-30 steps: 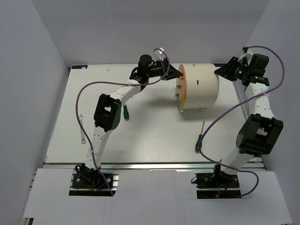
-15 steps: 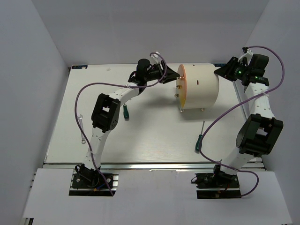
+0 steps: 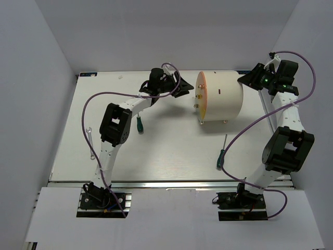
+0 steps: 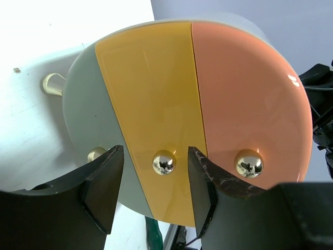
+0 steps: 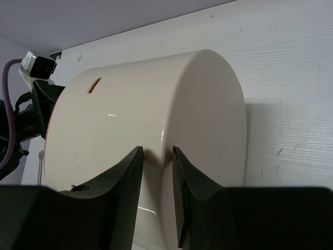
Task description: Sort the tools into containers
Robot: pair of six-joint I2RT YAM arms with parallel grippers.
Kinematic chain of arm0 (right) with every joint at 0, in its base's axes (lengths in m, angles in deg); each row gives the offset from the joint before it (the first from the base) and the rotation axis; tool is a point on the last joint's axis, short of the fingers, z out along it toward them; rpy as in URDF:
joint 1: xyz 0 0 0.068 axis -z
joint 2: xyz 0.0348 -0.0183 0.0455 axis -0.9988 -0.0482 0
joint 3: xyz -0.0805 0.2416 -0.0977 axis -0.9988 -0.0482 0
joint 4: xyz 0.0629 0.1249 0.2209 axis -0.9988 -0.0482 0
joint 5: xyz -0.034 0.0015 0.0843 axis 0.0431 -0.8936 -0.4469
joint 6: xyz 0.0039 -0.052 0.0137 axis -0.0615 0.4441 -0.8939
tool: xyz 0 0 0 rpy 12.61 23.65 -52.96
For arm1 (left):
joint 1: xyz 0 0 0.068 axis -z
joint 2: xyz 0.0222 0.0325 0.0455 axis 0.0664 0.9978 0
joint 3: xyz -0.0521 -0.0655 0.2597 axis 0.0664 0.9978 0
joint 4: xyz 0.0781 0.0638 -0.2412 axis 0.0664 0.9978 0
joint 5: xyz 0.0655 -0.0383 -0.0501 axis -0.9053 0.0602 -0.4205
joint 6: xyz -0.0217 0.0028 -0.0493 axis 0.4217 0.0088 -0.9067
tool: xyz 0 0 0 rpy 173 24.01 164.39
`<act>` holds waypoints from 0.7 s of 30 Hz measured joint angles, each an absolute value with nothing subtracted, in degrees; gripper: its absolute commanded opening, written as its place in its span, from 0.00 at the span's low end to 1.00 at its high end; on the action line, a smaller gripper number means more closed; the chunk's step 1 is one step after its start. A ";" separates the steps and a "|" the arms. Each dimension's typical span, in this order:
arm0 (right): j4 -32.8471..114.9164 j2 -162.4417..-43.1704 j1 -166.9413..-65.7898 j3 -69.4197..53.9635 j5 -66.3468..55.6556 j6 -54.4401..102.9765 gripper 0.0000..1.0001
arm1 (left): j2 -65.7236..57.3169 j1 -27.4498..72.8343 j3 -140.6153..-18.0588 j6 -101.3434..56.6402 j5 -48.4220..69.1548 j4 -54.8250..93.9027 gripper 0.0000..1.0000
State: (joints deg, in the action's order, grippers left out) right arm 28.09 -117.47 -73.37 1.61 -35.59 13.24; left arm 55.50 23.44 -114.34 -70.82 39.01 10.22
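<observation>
The white drum (image 3: pixel 225 95) lies on its side, its round face (image 3: pixel 201 97) towards my left gripper (image 3: pixel 183 87). In the left wrist view the face shows a pale grey-green drawer (image 4: pixel 86 107), a yellow-orange drawer (image 4: pixel 151 88) and a salmon-orange drawer (image 4: pixel 247 94), all shut. My left gripper (image 4: pixel 154 152) is open, a little off the face, with the middle brass knob (image 4: pixel 164 162) between its fingers. My right gripper (image 3: pixel 245 78) is slightly open, its tips against the drum's back (image 5: pixel 151 104). A green screwdriver (image 3: pixel 139 124), a second screwdriver (image 3: pixel 222 151) and a silver wrench (image 3: pixel 90 141) lie on the table.
The white table (image 3: pixel 171 156) is walled in on the left, back and right. The left arm partly covers the green screwdriver. Purple cables loop over both arms. The drum stands on small brass feet (image 3: pixel 200 122).
My left gripper has drawn back to the left, away from the drum's face. The right arm and the drum have not moved.
</observation>
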 measured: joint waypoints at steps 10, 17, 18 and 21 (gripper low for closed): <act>28.09 -117.49 -73.37 1.61 -35.62 13.24 0.35 | 57.18 24.49 -116.88 -70.80 41.00 12.56 0.62; 28.11 -117.49 -73.35 1.58 -35.44 13.30 0.35 | 58.67 26.63 -117.32 -70.87 42.07 13.24 0.61; 28.11 -117.49 -73.22 1.58 -35.42 13.30 0.35 | 58.73 26.67 -117.32 -71.00 42.05 13.33 0.61; 28.22 -117.49 -73.15 1.50 -35.51 13.28 0.35 | 58.78 26.72 -117.34 -71.30 42.07 13.46 0.55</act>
State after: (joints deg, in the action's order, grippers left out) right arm 28.22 -117.49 -73.15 1.50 -35.51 13.28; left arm 58.78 26.72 -117.34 -71.30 42.07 13.46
